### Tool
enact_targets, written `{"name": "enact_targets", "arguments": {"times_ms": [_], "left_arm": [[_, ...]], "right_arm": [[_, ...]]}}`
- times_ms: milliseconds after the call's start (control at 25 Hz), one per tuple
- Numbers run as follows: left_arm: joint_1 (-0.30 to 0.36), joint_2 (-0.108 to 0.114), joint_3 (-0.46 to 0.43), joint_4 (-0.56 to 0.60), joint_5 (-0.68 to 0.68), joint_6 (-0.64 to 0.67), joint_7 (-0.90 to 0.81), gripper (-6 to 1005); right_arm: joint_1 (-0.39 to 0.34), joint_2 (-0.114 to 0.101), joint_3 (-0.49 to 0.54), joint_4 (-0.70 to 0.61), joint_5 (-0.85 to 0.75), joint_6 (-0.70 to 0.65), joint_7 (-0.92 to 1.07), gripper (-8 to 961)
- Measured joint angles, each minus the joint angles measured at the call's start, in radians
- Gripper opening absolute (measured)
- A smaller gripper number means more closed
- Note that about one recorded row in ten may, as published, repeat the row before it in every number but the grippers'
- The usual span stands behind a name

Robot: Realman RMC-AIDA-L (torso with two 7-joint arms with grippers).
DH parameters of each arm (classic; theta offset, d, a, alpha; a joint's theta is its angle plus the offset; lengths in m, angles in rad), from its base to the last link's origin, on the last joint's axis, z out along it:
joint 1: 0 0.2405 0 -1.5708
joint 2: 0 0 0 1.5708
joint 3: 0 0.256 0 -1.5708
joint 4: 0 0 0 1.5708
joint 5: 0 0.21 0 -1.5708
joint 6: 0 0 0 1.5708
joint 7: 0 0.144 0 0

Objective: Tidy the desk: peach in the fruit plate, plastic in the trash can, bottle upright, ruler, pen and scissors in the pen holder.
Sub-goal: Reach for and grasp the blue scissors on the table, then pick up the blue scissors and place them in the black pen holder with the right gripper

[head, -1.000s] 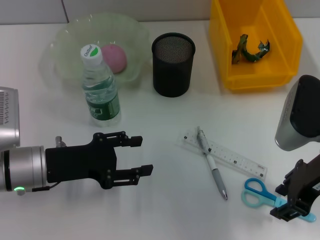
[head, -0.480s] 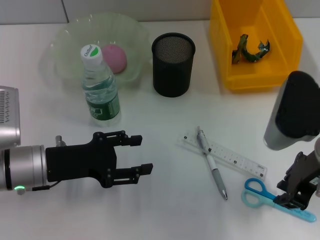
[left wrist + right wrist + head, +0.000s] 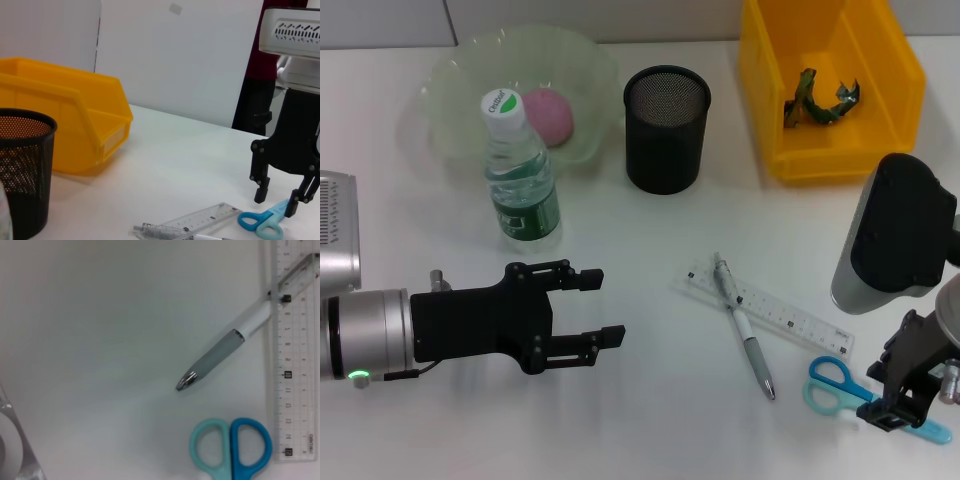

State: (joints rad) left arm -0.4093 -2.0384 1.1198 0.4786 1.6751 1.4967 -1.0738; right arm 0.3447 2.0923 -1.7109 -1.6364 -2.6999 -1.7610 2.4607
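The blue scissors (image 3: 832,381) lie at the front right; they also show in the left wrist view (image 3: 262,223) and the right wrist view (image 3: 230,445). My right gripper (image 3: 888,408) is open and low over their blades, its fingers (image 3: 258,193) astride them. The clear ruler (image 3: 775,311) lies left of the scissors with the white pen (image 3: 744,330) across it. The black mesh pen holder (image 3: 666,128) stands behind them. The bottle (image 3: 520,175) stands upright. The peach (image 3: 548,113) is in the green plate (image 3: 470,75). My left gripper (image 3: 592,310) is open and empty at the front left.
The yellow bin (image 3: 830,150) at the back right holds the green plastic scrap (image 3: 820,100). The bottle stands right in front of the plate. Bare table lies between my left gripper and the ruler.
My right arm has swung leftwards and its gripper has shifted a little along the blades toward the scissors' handles. The left arm has not moved.
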Motion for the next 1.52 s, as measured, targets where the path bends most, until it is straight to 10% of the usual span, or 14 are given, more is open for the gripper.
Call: {"name": "enact_targets", "arguments": {"times_ms": [600,1520], "left_arm": [[0.005,0.000,0.000,0.000,0.000,-0.001,0.000,725],[0.012,-0.003,0.000,0.000,0.000,0.001,0.000,725]], "right_arm": [[-0.013,0.000,-0.043,0.018,-0.002,0.047,0.003,425],[-0.079,0.000,-0.022,-0.101,-0.004,0.057,-0.016,241]]}}
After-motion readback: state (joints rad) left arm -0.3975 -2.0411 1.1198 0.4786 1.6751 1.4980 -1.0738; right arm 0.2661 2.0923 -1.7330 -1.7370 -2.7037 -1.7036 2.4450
